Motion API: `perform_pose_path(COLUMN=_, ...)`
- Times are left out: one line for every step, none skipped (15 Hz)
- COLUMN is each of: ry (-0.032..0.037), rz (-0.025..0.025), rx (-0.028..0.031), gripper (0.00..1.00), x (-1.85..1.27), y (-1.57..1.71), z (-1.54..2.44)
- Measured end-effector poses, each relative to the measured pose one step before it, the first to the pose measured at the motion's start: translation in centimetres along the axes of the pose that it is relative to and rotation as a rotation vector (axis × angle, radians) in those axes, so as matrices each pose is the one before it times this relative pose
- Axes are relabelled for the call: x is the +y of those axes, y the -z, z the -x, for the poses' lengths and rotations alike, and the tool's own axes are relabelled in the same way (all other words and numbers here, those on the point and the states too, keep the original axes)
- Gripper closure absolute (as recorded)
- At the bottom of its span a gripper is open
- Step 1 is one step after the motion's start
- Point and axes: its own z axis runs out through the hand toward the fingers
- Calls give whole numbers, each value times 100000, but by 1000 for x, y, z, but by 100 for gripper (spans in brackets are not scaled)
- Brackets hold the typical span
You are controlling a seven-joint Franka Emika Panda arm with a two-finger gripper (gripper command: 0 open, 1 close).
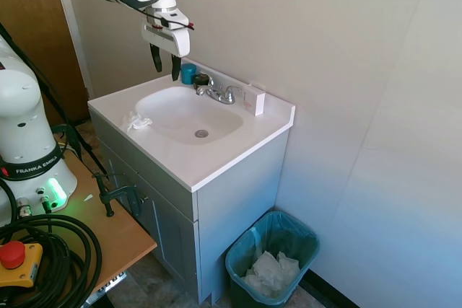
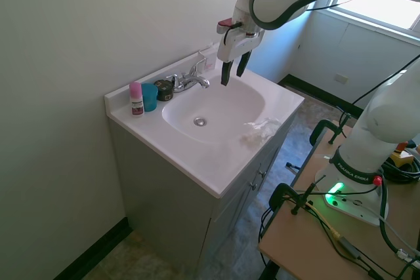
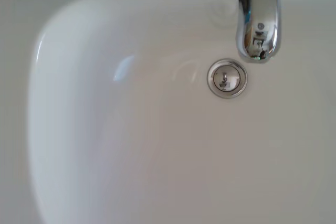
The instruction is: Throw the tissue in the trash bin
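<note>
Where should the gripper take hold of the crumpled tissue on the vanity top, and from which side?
Probably the bunched middle of the tissue, from straight above: it lies low on the flat counter beside the sink basin, with thin ends. The gripper hangs open above.

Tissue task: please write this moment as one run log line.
tool: open, empty, above sink | tissue: on counter beside basin | trash bin: on floor, holds other tissues | grasp: not yet done

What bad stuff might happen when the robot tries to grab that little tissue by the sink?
The tissue lies near the counter's front edge, so a clumsy grab might push it off. The gripper hangs open above the basin by the faucet and could bump it. The trash bin sits low beside the cabinet, so a drop might miss.
</note>
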Motion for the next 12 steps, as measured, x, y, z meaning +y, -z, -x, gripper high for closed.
perform_pose_path(ry=-114, rz=277, rx=-281, gripper=0, x=56, y=-69, z=-17)
perform_pose_path(ry=804, rz=936, rx=37, gripper=0, x=-25, y=-28, z=97)
perform_pose_path(ry=1120, rz=1171, rx=166, gripper=0, x=-397, y=105, z=404)
perform_pose_path(ry=643, rz=1880, rx=-1024, gripper=0, x=-596, y=158, z=713)
perform_pose_path(ry=681, rz=1426, rx=-532, gripper=0, x=-619, y=117, z=757)
perform_pose_path(ry=559, rz=821, rx=-147, gripper=0, x=-462, y=-57, z=643)
perform_pose_path(ry=293, rz=844, rx=-595, gripper=0, x=-139, y=-143, z=319)
perform_pose_path(ry=-35, rz=1285, rx=-976, gripper=0, x=-21, y=-305, z=291)
perform_pose_path(ry=-754, rz=2126, rx=-1547, gripper=0, x=155, y=-624, z=404)
perform_pose_path(ry=-945, rz=2376, rx=-1382, gripper=0, x=206, y=-755, z=539)
perform_pose_path(ry=-570, rz=2163, rx=-1217, gripper=0, x=316, y=-929, z=528)
perform_pose_path(ry=-270, rz=2141, rx=-1112, gripper=0, x=219, y=-1036, z=759)
